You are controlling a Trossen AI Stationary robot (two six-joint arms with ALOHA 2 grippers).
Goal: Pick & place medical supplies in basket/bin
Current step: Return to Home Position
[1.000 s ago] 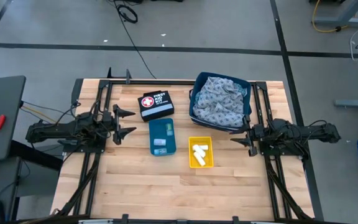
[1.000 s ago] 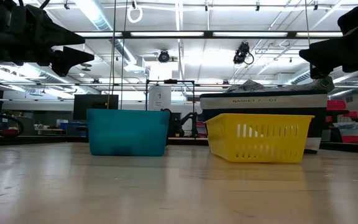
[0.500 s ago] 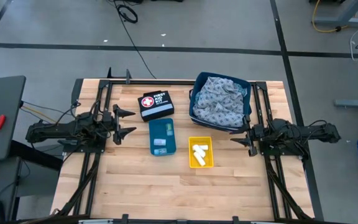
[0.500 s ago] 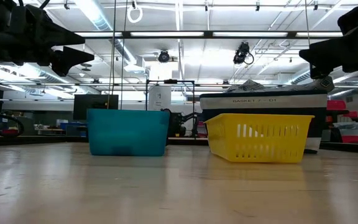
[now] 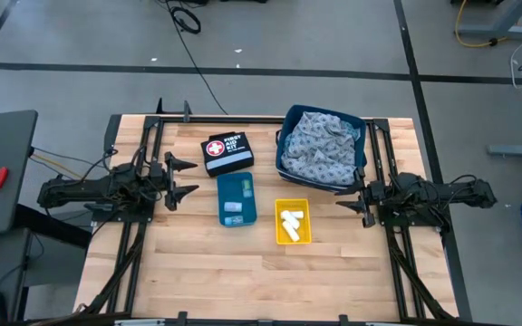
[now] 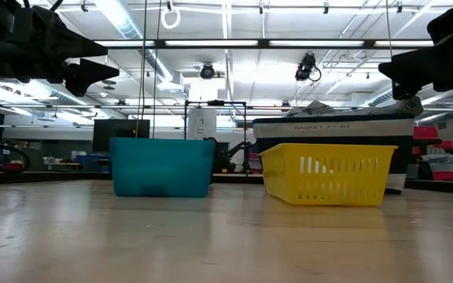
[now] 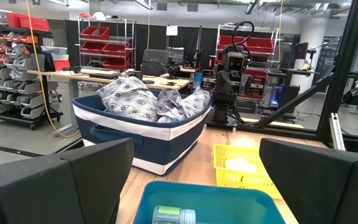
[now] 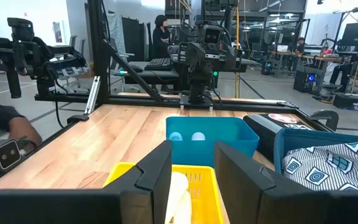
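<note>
Watching from my station, I see the left gripper [image 5: 193, 177] hanging above the left side of the wooden table [image 5: 243, 272], jaws spread wide with nothing between them; straight ahead of those jaws sits the teal bin [image 5: 220, 195], a clear pill bottle [image 7: 173, 216] lying inside it; the black first-aid pouch [image 5: 227, 153] lies ahead of them too, off to one side and touching neither bin nor gripper; the right gripper [image 5: 341, 201] hangs above the right side, jaws narrow with only a slim gap, empty; just ahead of its fingertips is the yellow basket [image 5: 277, 222] holding the white gauze rolls [image 5: 290, 224]; close beside that gripper stands the navy basket [image 5: 362, 149], heaped with grey patterned cloth [image 5: 320, 145].
</note>
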